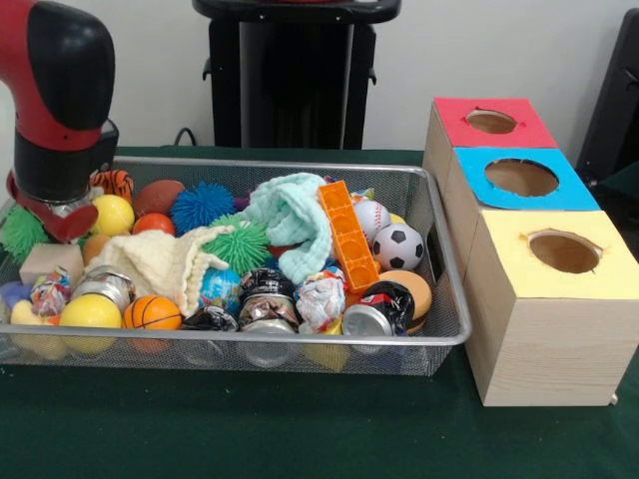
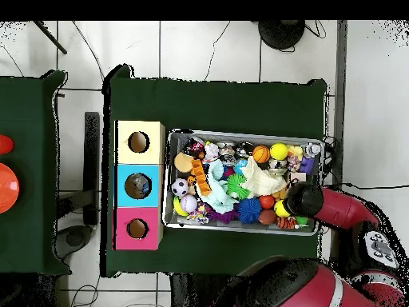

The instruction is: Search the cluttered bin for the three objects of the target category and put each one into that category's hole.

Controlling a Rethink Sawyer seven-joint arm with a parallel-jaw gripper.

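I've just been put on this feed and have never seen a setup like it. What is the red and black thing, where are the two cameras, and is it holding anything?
The red and black thing is a robot arm. One camera faces it across the table; the other looks straight down, with the robot's base at the bottom. In both views the arm hangs over one end of the bin, a wire mesh basket on a green-covered table. Its gripper is hidden by the arm's own body, so I cannot tell whether it holds anything. The bin is crowded: a soccer ball, a baseball, a small basketball, spiky balls, crushed cans, cloths and an orange block. Beside the bin stand three wooden boxes, each with a round hole on top: red, blue and yellow.
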